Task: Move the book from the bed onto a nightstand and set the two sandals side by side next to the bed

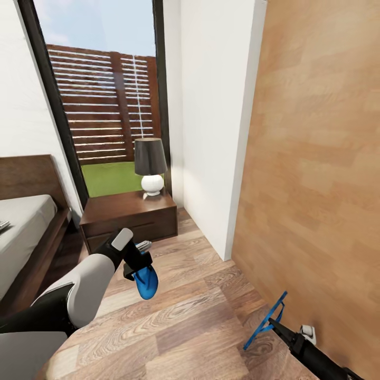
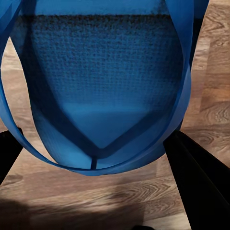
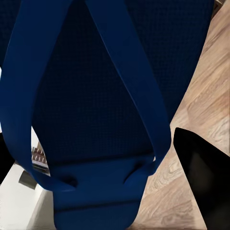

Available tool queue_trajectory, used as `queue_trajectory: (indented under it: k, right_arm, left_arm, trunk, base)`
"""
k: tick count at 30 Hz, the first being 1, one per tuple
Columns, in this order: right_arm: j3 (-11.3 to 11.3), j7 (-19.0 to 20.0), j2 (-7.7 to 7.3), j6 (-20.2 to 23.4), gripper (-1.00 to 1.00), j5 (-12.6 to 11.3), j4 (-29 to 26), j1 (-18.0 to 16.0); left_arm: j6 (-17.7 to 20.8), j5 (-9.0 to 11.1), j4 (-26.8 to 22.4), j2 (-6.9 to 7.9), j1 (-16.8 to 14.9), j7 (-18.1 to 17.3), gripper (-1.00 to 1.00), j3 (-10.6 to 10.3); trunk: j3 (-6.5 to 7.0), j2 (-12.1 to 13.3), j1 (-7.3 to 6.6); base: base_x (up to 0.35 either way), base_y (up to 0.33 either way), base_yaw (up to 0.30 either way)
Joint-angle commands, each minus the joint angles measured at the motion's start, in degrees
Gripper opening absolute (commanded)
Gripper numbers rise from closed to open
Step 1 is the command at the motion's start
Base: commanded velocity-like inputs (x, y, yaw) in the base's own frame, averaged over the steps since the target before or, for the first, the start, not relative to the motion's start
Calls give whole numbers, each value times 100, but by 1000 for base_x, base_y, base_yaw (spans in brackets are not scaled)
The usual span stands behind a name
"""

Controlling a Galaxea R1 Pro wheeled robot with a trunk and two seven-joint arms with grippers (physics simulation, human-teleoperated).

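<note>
— What is nearest?
— At the near right, the right pincer [image 1: 275, 323] holds a blue sandal [image 1: 265, 322] edge-on, just above the plank floor [image 1: 200, 316] and close to the light-brown wooden door [image 1: 316, 158]. A small white fitting [image 1: 307, 332] sits on the arm just behind it. In the right wrist view the same sandal [image 3: 96, 110] shows its dark blue sole and thong straps, with a black finger [image 3: 203, 167] at either side.

— And the left arm?
— A little farther, at the left, the left pincer [image 1: 141, 262] is clamped on the other sandal [image 1: 146, 282], which hangs toe-down above the floor, in front of the nightstand. In the left wrist view this sandal [image 2: 103, 91] shows sole and straps, with a black finger [image 2: 201, 187] at either side and the planks beneath.

— Where is the bed?
— At the left edge: a dark wooden frame and headboard with a light-grey mattress [image 1: 21, 232]. A thin object [image 1: 3, 225] lies on the mattress at the very edge of the picture; I cannot tell whether it is the book.

— And beyond?
— The dark brown nightstand [image 1: 132, 216] stands between the bed and a white wall [image 1: 211, 121]. A lamp [image 1: 150, 166] with a dark shade and white round base stands on it. Behind is a tall dark-framed window [image 1: 105, 95], showing grass and a slatted fence.
</note>
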Motion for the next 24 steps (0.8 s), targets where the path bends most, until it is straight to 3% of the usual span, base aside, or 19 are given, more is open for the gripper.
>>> queue_trajectory:
  k: [1, 8, 17, 24]
  right_arm:
    - [0, 14, -1, 72, -100, -28, 3, -2]
    - [15, -1, -1, 71, -100, -35, 6, -2]
    - [37, -310, -1, 71, -100, -54, -1, -2]
    - [35, -353, -1, 92, -100, -81, -3, -2]
  left_arm:
    - [12, 54, -10, -3, -2, 60, -100, 17]
    - [12, 54, -10, -3, -4, 58, -100, 20]
    - [8, 54, -9, 0, -3, 59, -100, 20]
    - [13, 61, -2, 82, -3, 56, -100, 14]
  trunk:
    - [-6, -3, -3]
    - [-6, -3, -3]
    - [-6, -3, -3]
    - [-6, -3, -3]
  base:
    - [-139, -98, 0]
    - [-139, -111, 0]
    - [-134, -115, 0]
    - [-90, -89, 0]
